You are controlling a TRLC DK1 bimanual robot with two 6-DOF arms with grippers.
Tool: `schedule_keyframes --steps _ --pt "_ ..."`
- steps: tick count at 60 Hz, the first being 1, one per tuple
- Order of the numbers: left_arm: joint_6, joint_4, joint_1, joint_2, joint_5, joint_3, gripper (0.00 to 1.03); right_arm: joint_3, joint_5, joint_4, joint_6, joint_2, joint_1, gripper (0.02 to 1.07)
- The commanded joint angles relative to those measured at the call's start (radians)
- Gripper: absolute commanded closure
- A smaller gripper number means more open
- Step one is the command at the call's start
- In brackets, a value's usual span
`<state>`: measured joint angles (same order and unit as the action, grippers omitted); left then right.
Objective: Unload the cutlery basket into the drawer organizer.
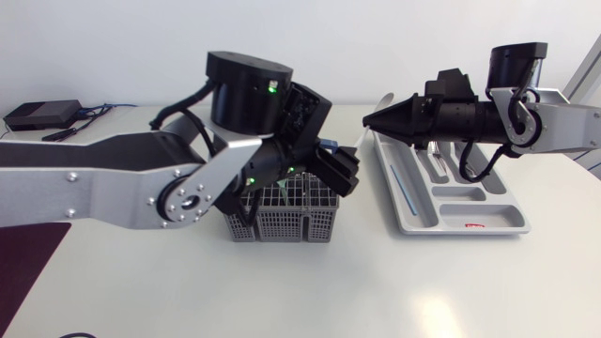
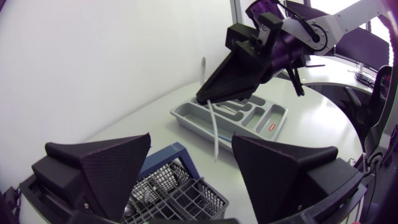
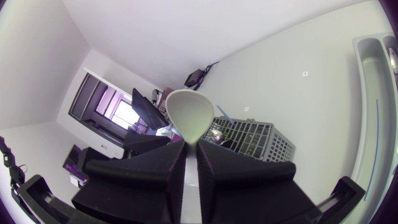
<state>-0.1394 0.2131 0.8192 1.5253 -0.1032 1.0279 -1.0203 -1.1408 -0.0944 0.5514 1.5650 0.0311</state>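
Observation:
The grey mesh cutlery basket (image 1: 282, 218) stands mid-table with cutlery inside and a blue piece (image 1: 329, 146) sticking up at its far side. My left gripper (image 1: 310, 183) hangs just above it, open, its broad fingers (image 2: 106, 168) spread over the basket (image 2: 180, 196) with nothing between them. My right gripper (image 1: 373, 119) is shut on a white spoon (image 3: 189, 115), its bowl past the fingertips and its handle (image 2: 214, 134) hanging below. It hovers by the far left end of the grey drawer organizer (image 1: 465, 221), to the right of the basket.
The organizer (image 2: 186, 118) holds some metal cutlery (image 1: 437, 160) in its middle compartments and a thin light-blue stick (image 1: 406, 183) in the long one. A black box with cables (image 1: 42, 115) lies at the back left. A dark mat (image 1: 28, 263) is at the front left.

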Motion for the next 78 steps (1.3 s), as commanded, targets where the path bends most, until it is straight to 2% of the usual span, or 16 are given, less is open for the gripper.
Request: schedule_keyframes --steps 1,6,13,29,33,36,45,50,53,59,66,75,78 --pt "-0.028 -0.034 -0.026 -0.059 0.013 0.032 0.05 -0.044 -0.007 0.067 -0.139 0.023 -0.03 0.97" --pt "-0.046 -0.058 -0.04 -0.085 0.016 0.023 0.05 -0.061 -0.002 0.134 -0.214 0.021 -0.045 0.97" --pt "-0.066 -0.101 -0.051 -0.109 0.03 0.021 0.05 -0.121 0.023 0.332 -0.398 0.021 -0.06 0.97" --pt "-0.117 -0.213 -0.063 -0.139 0.046 0.023 0.05 -0.195 0.044 0.561 -0.668 0.061 -0.12 0.97" --pt "-0.131 -0.244 -0.071 -0.143 0.054 0.024 0.05 -0.221 0.049 0.656 -0.778 0.082 -0.138 0.97" --pt "-0.141 -0.271 -0.074 -0.148 0.059 0.026 0.05 -0.236 0.075 0.736 -0.883 0.089 -0.149 0.97" --pt "-0.17 -0.334 -0.094 -0.171 0.069 0.023 0.05 -0.256 0.138 0.868 -1.102 0.109 -0.192 0.98" --pt "-0.183 -0.362 -0.098 -0.183 0.069 0.018 0.05 -0.261 0.182 0.906 -1.194 0.115 -0.215 0.98" --pt "-0.195 -0.382 -0.101 -0.186 0.076 0.017 0.05 -0.256 0.25 0.93 -1.289 0.112 -0.22 0.98" --pt "-0.21 -0.409 -0.111 -0.195 0.082 0.009 0.05 -0.264 0.325 0.958 -1.417 0.116 -0.244 0.98" --pt "-0.22 -0.422 -0.115 -0.214 0.083 -0.008 0.05 -0.262 0.408 0.964 -1.542 0.115 -0.272 0.98" --pt "-0.238 -0.443 -0.124 -0.226 0.085 -0.023 0.05 -0.213 0.567 0.915 -1.696 0.109 -0.289 0.98" --pt "-0.246 -0.455 -0.124 -0.228 0.085 -0.025 0.05 -0.201 0.593 0.903 -1.734 0.104 -0.296 0.98"
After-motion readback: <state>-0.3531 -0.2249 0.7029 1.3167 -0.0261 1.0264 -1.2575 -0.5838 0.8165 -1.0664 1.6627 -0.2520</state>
